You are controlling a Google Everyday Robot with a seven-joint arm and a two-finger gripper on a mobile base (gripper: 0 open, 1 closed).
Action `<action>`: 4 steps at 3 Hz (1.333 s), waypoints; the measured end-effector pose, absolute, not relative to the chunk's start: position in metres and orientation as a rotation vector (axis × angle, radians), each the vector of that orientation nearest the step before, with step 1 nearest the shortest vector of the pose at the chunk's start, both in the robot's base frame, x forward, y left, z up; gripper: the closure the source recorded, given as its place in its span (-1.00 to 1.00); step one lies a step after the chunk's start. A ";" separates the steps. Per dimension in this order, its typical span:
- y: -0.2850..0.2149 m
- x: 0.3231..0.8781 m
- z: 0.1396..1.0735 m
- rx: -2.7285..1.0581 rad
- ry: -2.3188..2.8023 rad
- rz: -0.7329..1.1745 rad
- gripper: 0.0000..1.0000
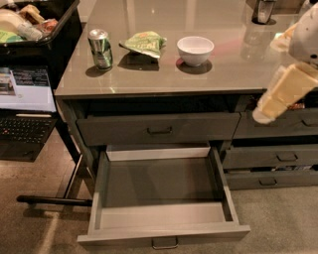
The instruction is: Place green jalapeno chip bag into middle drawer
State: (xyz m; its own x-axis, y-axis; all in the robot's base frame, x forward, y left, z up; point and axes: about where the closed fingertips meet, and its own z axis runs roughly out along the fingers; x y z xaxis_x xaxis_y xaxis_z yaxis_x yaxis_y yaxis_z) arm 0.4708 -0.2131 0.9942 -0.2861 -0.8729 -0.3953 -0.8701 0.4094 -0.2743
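Observation:
The green jalapeno chip bag (pixel 144 43) lies crinkled on the grey countertop (pixel 223 69), between a green-and-silver drink can (pixel 101 48) on its left and a white bowl (pixel 195 50) on its right. The middle drawer (pixel 161 191) is pulled wide open below the counter, with nothing inside it, and has a small metal loop handle (pixel 164 244) on its front. My gripper (pixel 263 113) is at the right edge of the view, at the end of the cream arm (pixel 288 84). It hangs over the counter's front right edge, well right of the bag, and holds nothing I can see.
A shut top drawer (pixel 159 130) with a dark bar handle sits above the open one. Narrower drawers (pixel 276 158) stack on the right. A black cart with food items (pixel 30 25) and a laptop (pixel 25 109) stand at the left. A dark cup (pixel 263 11) stands far back.

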 end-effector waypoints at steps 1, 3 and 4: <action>-0.193 0.511 1.006 -1.266 2.121 0.070 -1.00; -0.158 0.559 1.029 -1.050 1.991 0.117 -1.00; -0.158 0.559 1.029 -1.049 1.992 0.117 -1.00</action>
State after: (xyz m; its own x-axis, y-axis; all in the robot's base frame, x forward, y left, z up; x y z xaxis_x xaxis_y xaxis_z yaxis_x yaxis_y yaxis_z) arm 0.5591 -0.1578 1.0286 -0.2778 -0.6308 -0.7245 -0.7113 0.6420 -0.2862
